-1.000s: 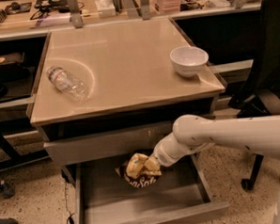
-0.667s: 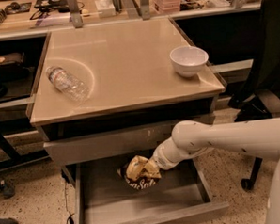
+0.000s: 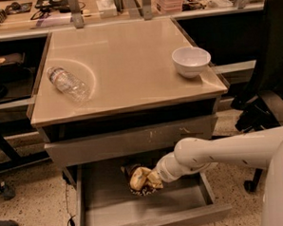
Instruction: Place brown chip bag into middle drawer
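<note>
The claw (image 3: 153, 177) hung low inside the open middle drawer (image 3: 113, 204), at the end of the white arm that reached in from 3 o'clock. The brown chip bag (image 3: 139, 178) lay bunched against it on its 9 o'clock side, hiding its tip, so I could not tell whether the claw was clamped on the bag or loose. The bag sat toward the back of the drawer, near its middle, low over the grey floor; whether it rested on the floor could not be told.

The bag looked light, thin and crinkly, and already crumpled. I judged it would fold and slide easily, and its contents would crush under a hard squeeze. A hold across a gathered end, where the foil doubles up, seemed safer than one on the puffed middle.

At 12 o'clock from the claw ran the scratched drawer front (image 3: 133, 140), shut, under the bench (image 3: 129, 53). On the bench a white bowl (image 3: 191, 61) stood at 1 o'clock, and a clear plastic bottle (image 3: 68, 83) lay on its side at 11 o'clock.
</note>
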